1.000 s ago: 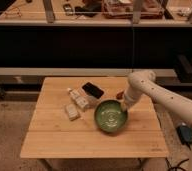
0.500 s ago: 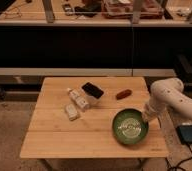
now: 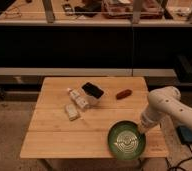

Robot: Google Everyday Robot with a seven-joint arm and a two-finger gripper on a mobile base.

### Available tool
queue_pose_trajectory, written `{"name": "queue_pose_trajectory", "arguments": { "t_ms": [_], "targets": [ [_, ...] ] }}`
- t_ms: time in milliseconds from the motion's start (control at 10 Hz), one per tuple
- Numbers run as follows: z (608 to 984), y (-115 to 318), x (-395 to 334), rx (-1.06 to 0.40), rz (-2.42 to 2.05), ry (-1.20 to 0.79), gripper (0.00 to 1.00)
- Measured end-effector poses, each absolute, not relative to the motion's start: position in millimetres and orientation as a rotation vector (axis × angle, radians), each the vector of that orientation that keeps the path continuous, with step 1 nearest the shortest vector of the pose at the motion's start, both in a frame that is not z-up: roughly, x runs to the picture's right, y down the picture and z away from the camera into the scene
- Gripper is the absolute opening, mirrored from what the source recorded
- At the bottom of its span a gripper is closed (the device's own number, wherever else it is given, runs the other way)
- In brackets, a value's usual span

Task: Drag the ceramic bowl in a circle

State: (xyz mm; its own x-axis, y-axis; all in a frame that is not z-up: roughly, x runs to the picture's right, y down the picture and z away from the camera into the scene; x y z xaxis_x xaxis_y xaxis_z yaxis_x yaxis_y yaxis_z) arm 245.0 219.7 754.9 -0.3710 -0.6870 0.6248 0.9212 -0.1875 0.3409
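The ceramic bowl (image 3: 125,140) is round, shallow and glossy green, and it sits at the front right corner of the wooden table (image 3: 54,135), close to the front edge. My white arm reaches in from the right. My gripper (image 3: 140,128) points down onto the bowl's right rim and is shut against it; the fingertips are hard to make out against the glaze.
A flat black rectangular object (image 3: 93,90) lies at the table's middle back, with two small white blocks (image 3: 77,98) (image 3: 71,112) to its left. A small reddish-brown item (image 3: 123,94) lies back right. A dark shelf unit stands behind the table.
The bowl has slid from the table's middle toward the front right corner, and my gripper and arm moved with it, down and to the right.
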Motion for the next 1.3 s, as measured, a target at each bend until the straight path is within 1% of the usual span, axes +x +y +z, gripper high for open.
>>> {"name": "queue_pose_trajectory", "arguments": {
  "t_ms": [300, 700, 900, 1100, 1200, 1300],
  "targets": [
    [781.3, 209.9, 194.4, -0.335, -1.871, -0.902, 0.0],
    [829.8, 159.9, 142.1, -0.202, -1.94, -0.914, 0.0],
    [851.2, 134.7, 148.2, -0.167, -1.895, -0.879, 0.0],
    [863.7, 117.5, 181.8, -0.18, -1.826, -0.816, 0.0],
    [863.9, 116.0, 189.9, -0.188, -1.812, -0.804, 0.0],
    [858.1, 111.6, 220.0, -0.205, -1.763, -0.756, 0.0]
  ]
}}
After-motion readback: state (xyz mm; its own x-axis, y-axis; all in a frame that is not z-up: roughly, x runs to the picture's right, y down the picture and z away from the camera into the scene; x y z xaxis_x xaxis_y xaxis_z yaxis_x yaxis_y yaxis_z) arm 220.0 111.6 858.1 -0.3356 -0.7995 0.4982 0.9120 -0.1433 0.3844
